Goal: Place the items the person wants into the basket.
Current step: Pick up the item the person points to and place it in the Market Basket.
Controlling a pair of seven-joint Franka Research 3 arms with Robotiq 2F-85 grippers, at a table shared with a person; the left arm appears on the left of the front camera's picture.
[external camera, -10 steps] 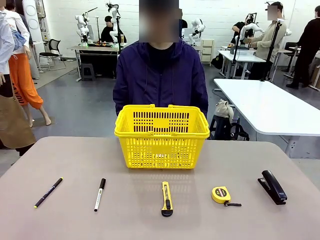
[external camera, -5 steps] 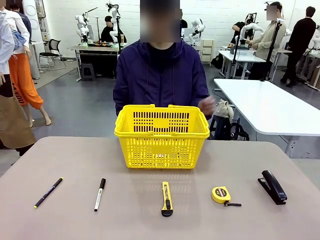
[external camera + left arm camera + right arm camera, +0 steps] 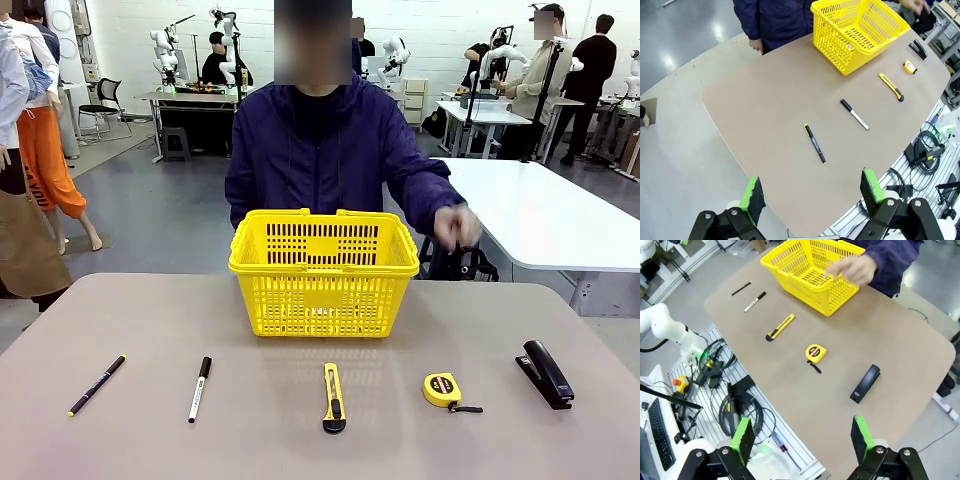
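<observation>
The left gripper (image 3: 812, 189) and right gripper (image 3: 802, 435) are hovering, fingers apart; the tape measure (image 3: 441, 388) is looking light, rigid, pinchable across its case

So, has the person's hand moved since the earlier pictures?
Yes. The person's hand has come out to the right of the basket, beyond its right rim.
</observation>
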